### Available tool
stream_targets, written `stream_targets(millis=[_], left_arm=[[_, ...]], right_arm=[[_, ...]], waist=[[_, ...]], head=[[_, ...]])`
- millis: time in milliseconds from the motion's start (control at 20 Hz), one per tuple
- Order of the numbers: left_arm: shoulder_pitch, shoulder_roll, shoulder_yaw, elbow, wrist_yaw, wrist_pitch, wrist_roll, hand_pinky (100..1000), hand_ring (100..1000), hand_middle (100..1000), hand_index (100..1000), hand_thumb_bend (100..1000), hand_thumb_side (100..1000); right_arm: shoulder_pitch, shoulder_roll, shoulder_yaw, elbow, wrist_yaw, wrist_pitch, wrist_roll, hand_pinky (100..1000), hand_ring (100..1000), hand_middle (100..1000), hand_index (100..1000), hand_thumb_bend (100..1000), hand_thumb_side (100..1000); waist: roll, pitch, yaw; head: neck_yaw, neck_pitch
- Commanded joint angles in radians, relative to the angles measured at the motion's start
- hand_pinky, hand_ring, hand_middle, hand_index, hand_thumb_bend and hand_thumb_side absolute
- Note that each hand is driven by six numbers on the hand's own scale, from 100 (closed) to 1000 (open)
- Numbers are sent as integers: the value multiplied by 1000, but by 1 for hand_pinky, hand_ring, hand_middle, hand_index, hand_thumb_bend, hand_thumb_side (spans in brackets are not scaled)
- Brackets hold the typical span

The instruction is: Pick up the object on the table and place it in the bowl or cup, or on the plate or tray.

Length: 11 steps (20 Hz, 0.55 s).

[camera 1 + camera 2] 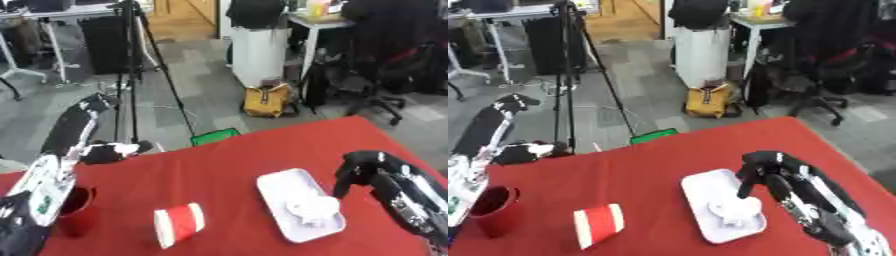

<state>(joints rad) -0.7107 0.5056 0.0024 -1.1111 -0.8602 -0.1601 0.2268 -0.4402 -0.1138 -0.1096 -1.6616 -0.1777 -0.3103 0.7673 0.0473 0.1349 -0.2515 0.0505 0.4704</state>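
Observation:
A white rectangular tray (278, 186) lies on the red table (201, 175), right of centre. A crumpled white object (315, 208) rests on the tray's near half. My right hand (357, 170) hangs just above and to the right of that object, fingers (343, 186) pointing left and apart from the thumb, holding nothing. A red-and-white paper cup (178, 223) lies on its side near the front. A dark red cup (77, 209) stands upright at the left edge. My left hand (112, 151) sits at the table's far left edge, its shape unclear.
My left arm (48, 182) runs along the table's left side beside the dark red cup. Beyond the far edge are a tripod (131, 70), a yellow bag (267, 100) and an office chair (376, 75) on the floor.

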Motion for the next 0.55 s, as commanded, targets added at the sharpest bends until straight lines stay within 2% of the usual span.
stream_targets(millis=[50, 100, 150, 350, 550], left_arm=[[36, 66, 13, -80, 54, 32, -23, 761, 690, 708, 808, 932, 786], [51, 73, 12, -101, 70, 43, -29, 755, 679, 696, 806, 925, 788], [72, 81, 15, -124, 86, 48, -33, 753, 674, 689, 806, 924, 786], [173, 78, -10, -227, 152, 23, -41, 749, 657, 673, 801, 901, 797], [288, 52, -17, -342, 223, 18, -66, 747, 639, 655, 795, 885, 803]], right_arm=[[-9, -31, -14, -2, 10, -8, -14, 541, 527, 632, 833, 100, 593], [-9, -32, -14, -1, 11, -10, -16, 541, 527, 631, 833, 100, 558], [-11, -36, -18, -1, 13, -11, -18, 541, 527, 632, 833, 100, 591], [-6, -47, -36, -3, 24, -10, -37, 541, 527, 632, 833, 100, 591], [-5, -45, -38, -5, 29, -6, -42, 540, 526, 631, 833, 100, 591]], waist=[[-5, -20, 12], [-5, -20, 17], [-4, -18, 32], [-3, -16, 102], [-3, -15, 115]], head=[[-13, 14], [-8, 18], [-2, 29], [-16, 61], [-18, 79]])
